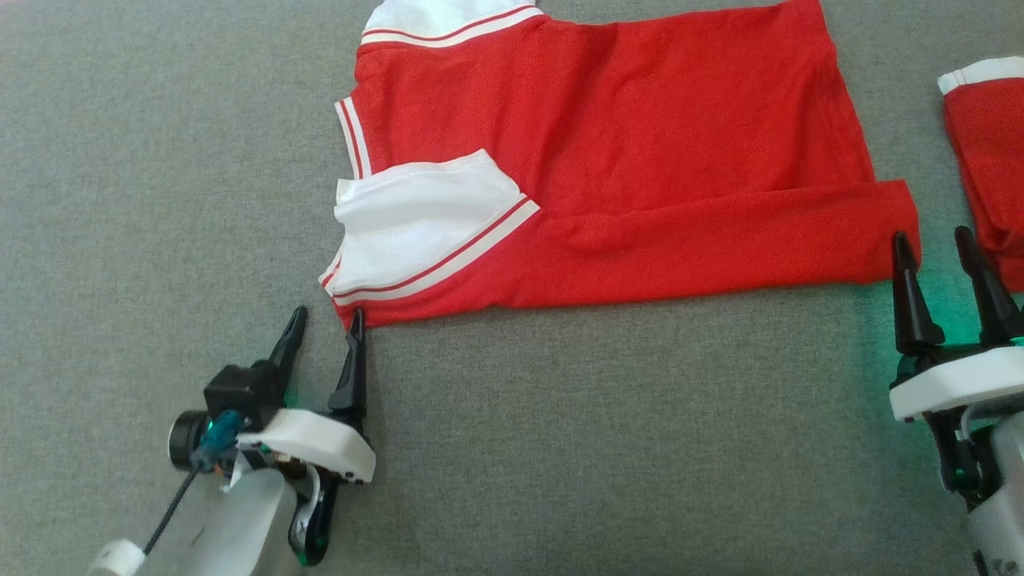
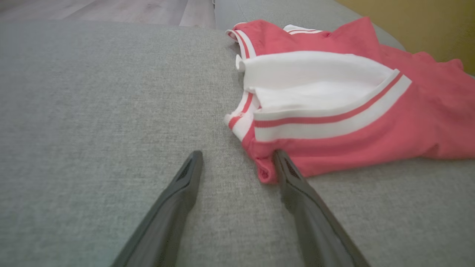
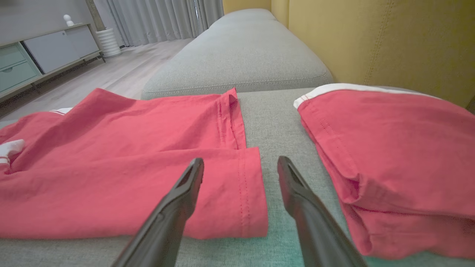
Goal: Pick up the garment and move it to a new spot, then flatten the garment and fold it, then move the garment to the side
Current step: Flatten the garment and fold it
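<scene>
On a grey woven sofa cushion [image 1: 160, 160], a red garment [image 1: 624, 160] with white striped trim lies folded lengthwise, spread from the centre toward 12 o'clock in the head view. The left gripper [image 1: 329, 314], at 7 o'clock, has its fingers spread apart, one tip at the garment's near corner. The right gripper [image 1: 931, 234], at 4 o'clock, also stands apart and empty beside the hem. A second folded red garment [image 1: 988, 160] lies at 3 o'clock. Behind rise a yellow backrest [image 3: 389, 40], pale wood floor [image 3: 122, 70], grey curtains [image 3: 156, 18] and a low cabinet [image 3: 48, 48].
</scene>
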